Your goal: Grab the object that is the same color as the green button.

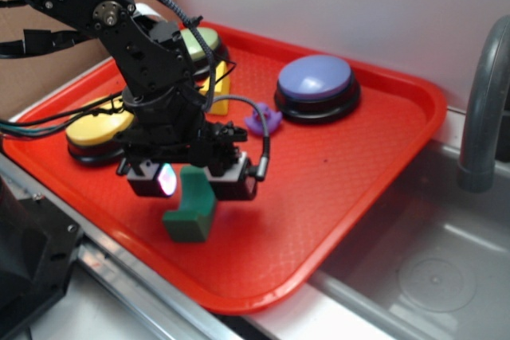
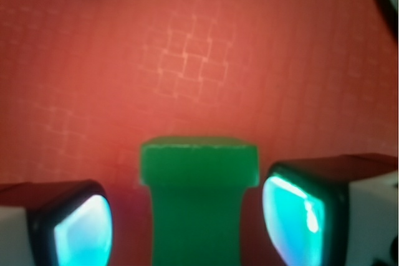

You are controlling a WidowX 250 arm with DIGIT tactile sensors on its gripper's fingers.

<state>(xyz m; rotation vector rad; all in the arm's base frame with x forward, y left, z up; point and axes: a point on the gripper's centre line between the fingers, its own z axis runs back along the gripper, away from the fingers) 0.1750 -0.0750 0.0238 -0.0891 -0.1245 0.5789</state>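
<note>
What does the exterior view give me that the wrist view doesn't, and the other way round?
Exterior only: the green button behind the arm, the yellow button, the purple-blue button, the yellow block and the sink.
Wrist only: visible gaps between the green block and each lit pad, so the tool is open.
Both: the block between the fingers, on the red tray.

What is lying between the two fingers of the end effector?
The green block stands between the fingers, with small gaps on both sides, seen in the wrist view.
</note>
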